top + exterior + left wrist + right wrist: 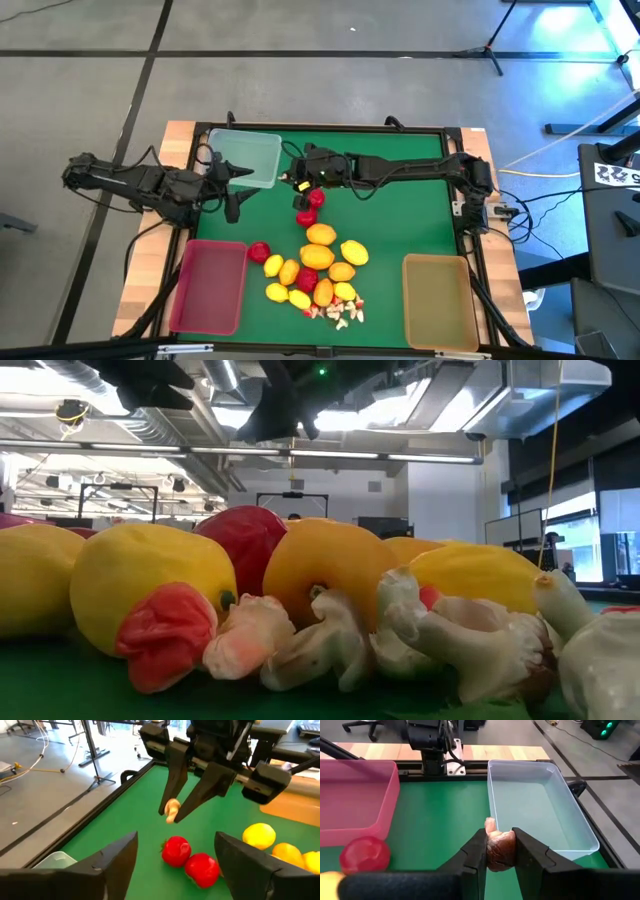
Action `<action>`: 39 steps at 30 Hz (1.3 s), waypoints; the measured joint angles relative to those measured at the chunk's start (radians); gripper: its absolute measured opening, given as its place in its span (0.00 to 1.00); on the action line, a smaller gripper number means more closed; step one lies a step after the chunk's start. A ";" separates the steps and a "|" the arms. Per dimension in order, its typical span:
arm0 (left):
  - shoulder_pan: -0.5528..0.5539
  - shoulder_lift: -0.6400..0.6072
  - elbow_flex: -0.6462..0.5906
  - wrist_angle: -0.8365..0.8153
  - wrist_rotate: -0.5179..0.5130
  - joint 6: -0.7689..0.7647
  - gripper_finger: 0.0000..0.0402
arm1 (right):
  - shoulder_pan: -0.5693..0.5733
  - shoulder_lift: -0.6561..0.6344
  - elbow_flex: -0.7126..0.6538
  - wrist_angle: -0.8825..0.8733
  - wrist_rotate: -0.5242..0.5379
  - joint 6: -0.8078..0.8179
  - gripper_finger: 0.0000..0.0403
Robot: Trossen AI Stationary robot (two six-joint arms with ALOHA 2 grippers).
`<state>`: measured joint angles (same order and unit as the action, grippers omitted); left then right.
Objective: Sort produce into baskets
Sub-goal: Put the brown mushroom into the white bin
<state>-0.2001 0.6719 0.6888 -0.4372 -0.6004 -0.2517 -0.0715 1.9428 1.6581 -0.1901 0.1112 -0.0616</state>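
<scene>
Your right gripper (499, 851) pinched a small pale bit (498, 847) beside the clear tray (570, 800); left gripper (175, 855) sat open nearby.

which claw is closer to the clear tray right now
Left, though it's close. The left claw hangs at the clear tray's near edge, open and empty. The right claw, shut on a small pale mushroom piece, sits just past the tray's corner.
</scene>
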 joint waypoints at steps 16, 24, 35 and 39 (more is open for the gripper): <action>0.106 0.108 0.000 0.004 -0.003 0.027 0.77 | 0.000 -0.005 0.000 0.009 -0.052 0.000 0.19; 0.146 0.107 0.000 0.134 0.240 0.133 0.77 | 0.000 -0.005 0.000 0.014 -0.053 -0.023 0.19; 0.161 0.115 -0.039 0.145 0.304 0.181 0.77 | 0.000 -0.005 0.000 0.075 -0.158 -0.021 0.19; 0.182 0.119 -0.064 0.156 0.303 0.181 0.77 | 0.013 -0.005 0.000 0.086 -0.185 -0.018 0.19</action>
<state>-0.0182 0.7906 0.6250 -0.2810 -0.2974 -0.0711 -0.0582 1.9381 1.6581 -0.1044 -0.0742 -0.0795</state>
